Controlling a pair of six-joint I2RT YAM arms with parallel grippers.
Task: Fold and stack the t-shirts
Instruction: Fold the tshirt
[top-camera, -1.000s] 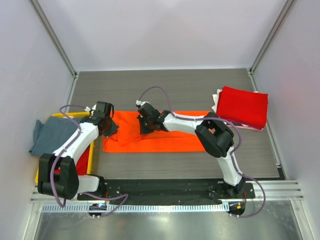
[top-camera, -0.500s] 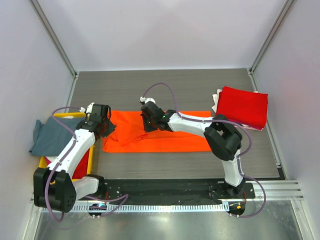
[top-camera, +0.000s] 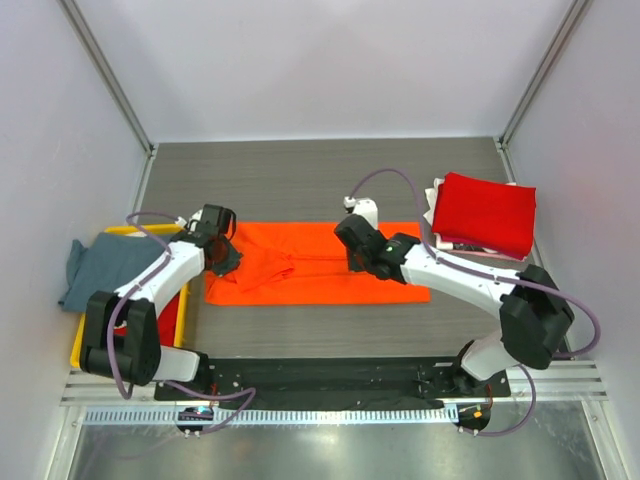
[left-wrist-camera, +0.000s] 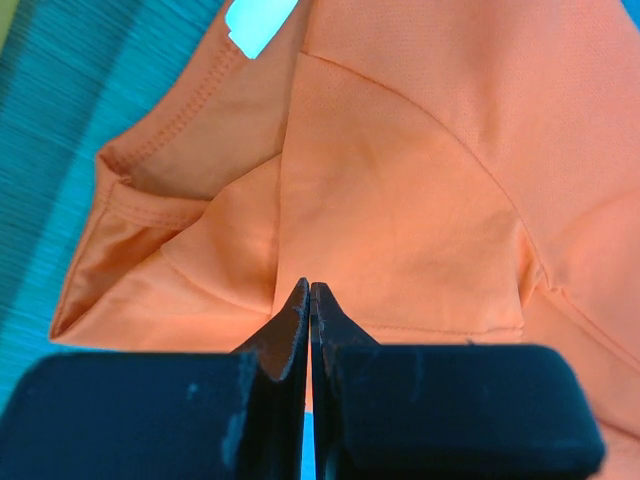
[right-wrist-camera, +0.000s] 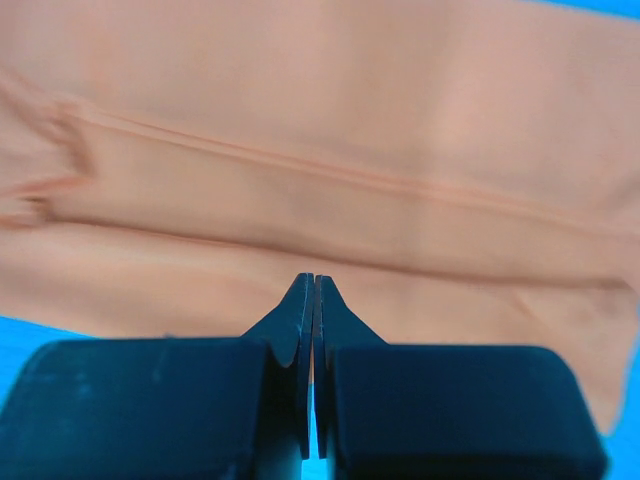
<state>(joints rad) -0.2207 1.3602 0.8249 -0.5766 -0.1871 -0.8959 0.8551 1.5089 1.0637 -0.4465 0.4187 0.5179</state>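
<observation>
An orange t-shirt (top-camera: 300, 285) lies flat across the middle of the table as a long band, its collar end to the left. My left gripper (top-camera: 222, 257) is shut and empty over that left end; the left wrist view shows its tips (left-wrist-camera: 310, 287) just above the orange cloth (left-wrist-camera: 400, 180), near the collar and its white label (left-wrist-camera: 258, 22). My right gripper (top-camera: 357, 253) hangs shut and empty over the band's right half, its tips (right-wrist-camera: 314, 279) above a lengthwise fold in the shirt (right-wrist-camera: 320, 120). A folded red t-shirt (top-camera: 485, 213) lies on white and pink ones (top-camera: 435, 205) at the right.
At the left stands a yellow bin (top-camera: 140, 230) with a grey-blue t-shirt (top-camera: 100, 268) draped over its edge and some red cloth (top-camera: 166, 318) inside. Grey walls with metal corner posts close the table on three sides.
My right gripper has moved right along the orange t-shirt, from just left of its middle to its right half, with the arm swinging out to the right. The left gripper shifted only slightly.
</observation>
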